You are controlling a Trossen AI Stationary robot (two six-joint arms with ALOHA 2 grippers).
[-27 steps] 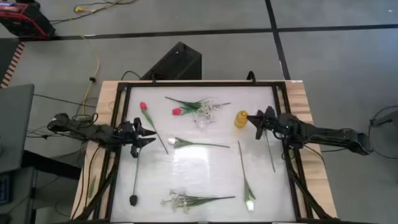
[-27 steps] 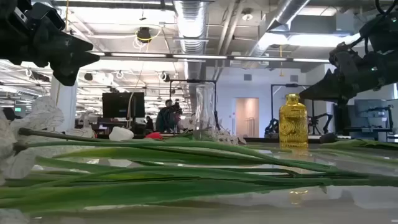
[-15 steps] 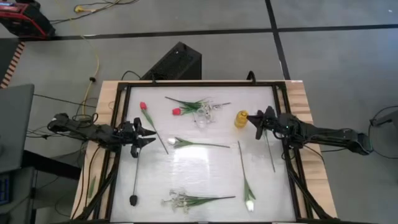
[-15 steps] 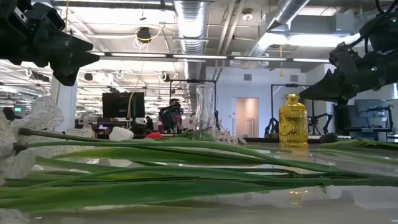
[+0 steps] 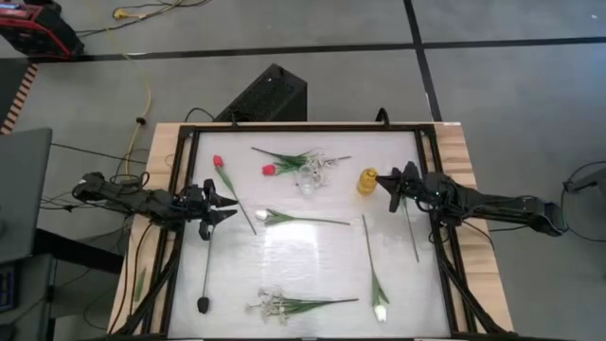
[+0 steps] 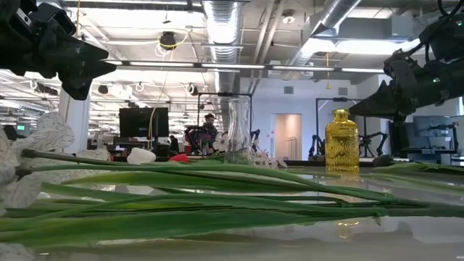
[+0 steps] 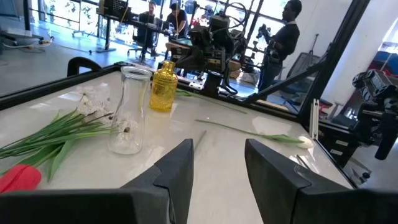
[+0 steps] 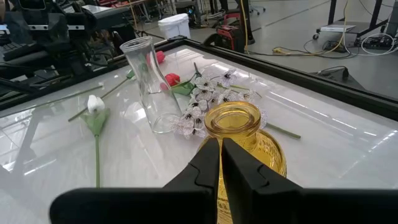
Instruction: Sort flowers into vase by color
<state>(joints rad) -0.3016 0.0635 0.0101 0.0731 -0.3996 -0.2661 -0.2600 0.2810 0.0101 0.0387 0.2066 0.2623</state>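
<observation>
On the white table [image 5: 312, 256] nothing has shifted since earlier frames: flowers [image 5: 303, 221] lie scattered, none in the clear vase [image 5: 307, 180]; left gripper [image 5: 223, 204] gapes empty, right gripper [image 5: 386, 182] nearly closed, empty, beside the yellow vase [image 5: 367, 181]; sorting unstarted.

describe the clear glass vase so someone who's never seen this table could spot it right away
On the white table, look toward the far edge, between the two arms. The clear glass vase stands upright and empty beside a red tulip and a white blossom sprig. Unlike the squat yellow vase nearby, it is colourless, see-through and taller.
</observation>
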